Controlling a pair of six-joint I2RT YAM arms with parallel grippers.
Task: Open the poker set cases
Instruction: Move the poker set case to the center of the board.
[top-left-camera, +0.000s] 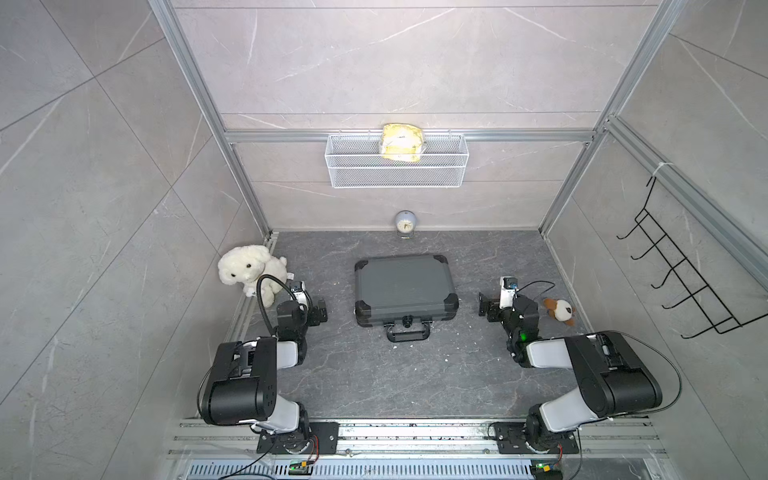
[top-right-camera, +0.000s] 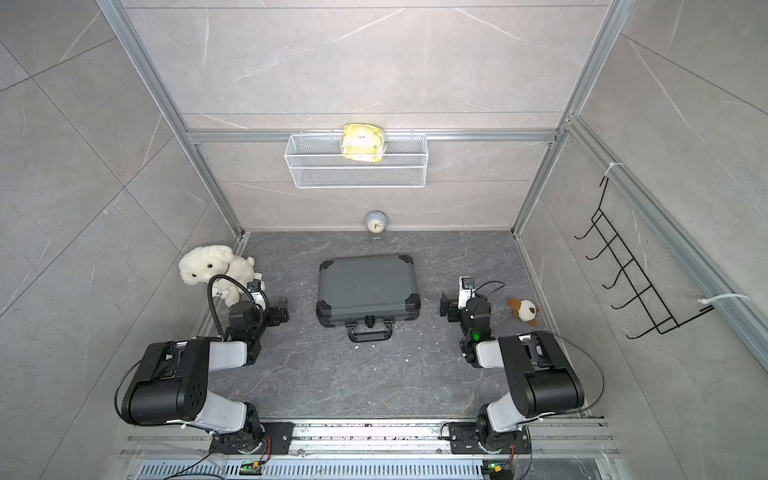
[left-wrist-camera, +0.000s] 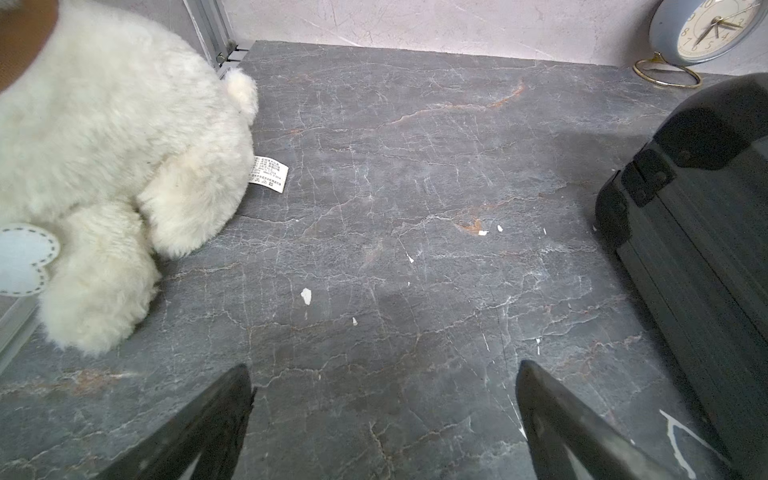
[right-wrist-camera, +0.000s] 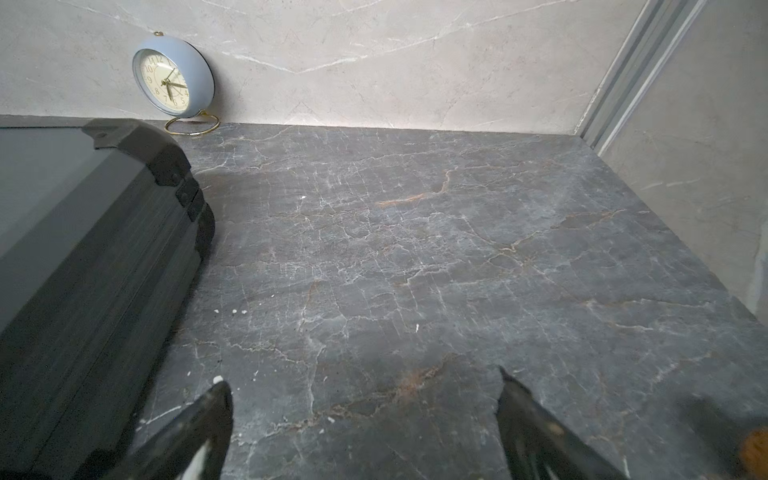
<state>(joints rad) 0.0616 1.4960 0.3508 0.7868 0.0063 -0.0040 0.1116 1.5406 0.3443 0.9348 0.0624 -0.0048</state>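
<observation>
The poker set case (top-left-camera: 405, 291) lies flat and shut at the centre of the tabletop (top-left-camera: 415, 382), with its handle (top-left-camera: 408, 331) toward the arms. Opening has not begun. The left tool (top-left-camera: 320, 311) and right tool (top-left-camera: 484, 307) flank it without contact, both released and empty. The next move likely calls for reaching the front edge beside the handle and raising the lid. A white plush dog (top-left-camera: 249, 272), a small brown plush (top-left-camera: 560, 311) and a clock (top-left-camera: 405, 224) stand clear.

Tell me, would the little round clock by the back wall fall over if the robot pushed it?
Probably. The clock stands on only a thin gold wire loop, so a nudge up high could tip it. Its body is round, so once down it might roll. The back wall is close behind, so pushed that way it would likely lean there.
</observation>
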